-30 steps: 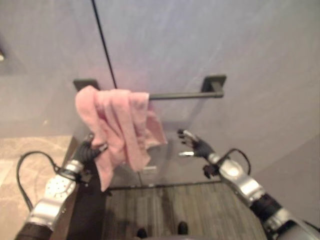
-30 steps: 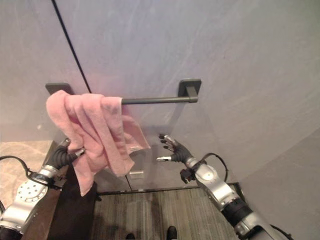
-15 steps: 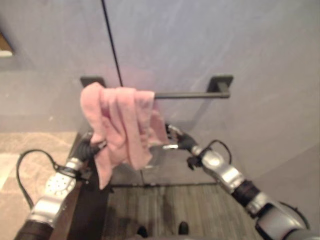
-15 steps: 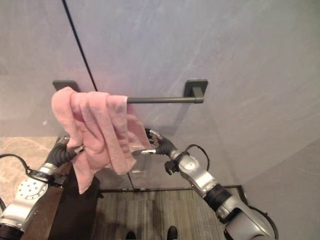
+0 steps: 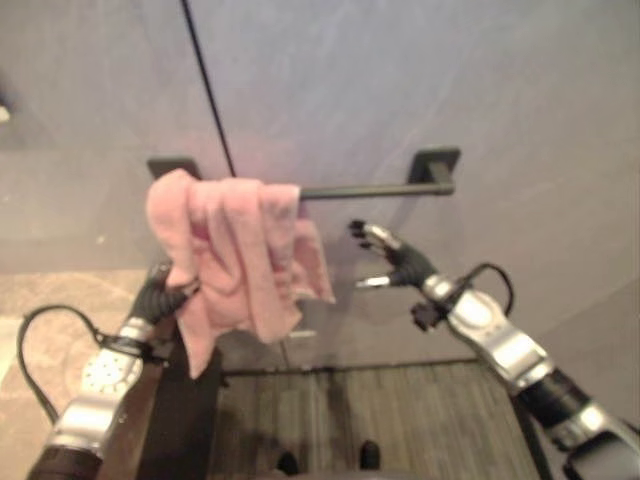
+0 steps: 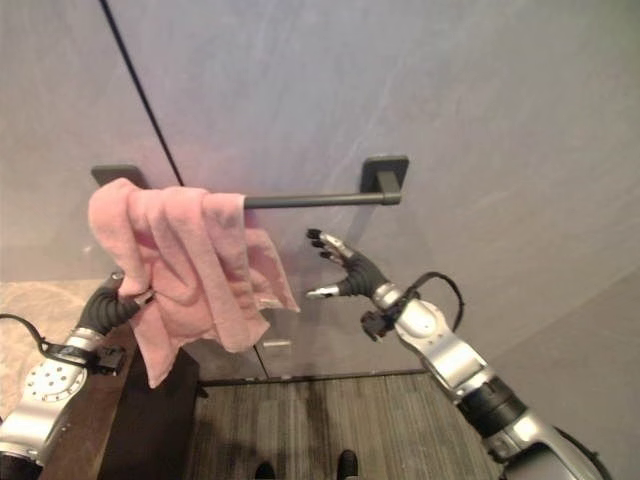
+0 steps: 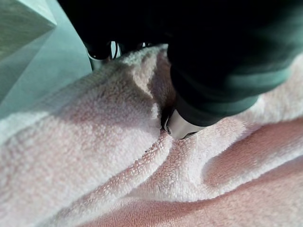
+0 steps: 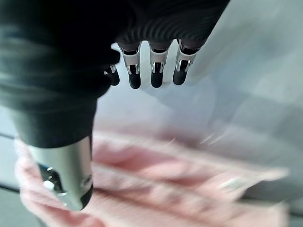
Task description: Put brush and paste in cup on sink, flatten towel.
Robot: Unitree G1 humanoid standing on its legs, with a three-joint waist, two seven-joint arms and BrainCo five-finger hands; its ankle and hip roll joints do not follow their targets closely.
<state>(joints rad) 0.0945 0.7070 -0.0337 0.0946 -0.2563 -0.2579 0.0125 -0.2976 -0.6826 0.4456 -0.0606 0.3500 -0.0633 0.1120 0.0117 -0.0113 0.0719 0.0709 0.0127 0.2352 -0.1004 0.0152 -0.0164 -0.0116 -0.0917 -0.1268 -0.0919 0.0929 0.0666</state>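
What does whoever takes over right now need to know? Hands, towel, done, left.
Left hand: at the lower left edge of the pink towel, thumb pressed into the cloth in its wrist view; grip not readable.
Right hand: open, in the air right of the towel, not touching it.
Towel: bunched at the left end of the dark wall bar, hanging in folds.
Done: nothing on the towel.
Left: spread it flat along the bar. I can't vouch for the brush, paste and cup part.
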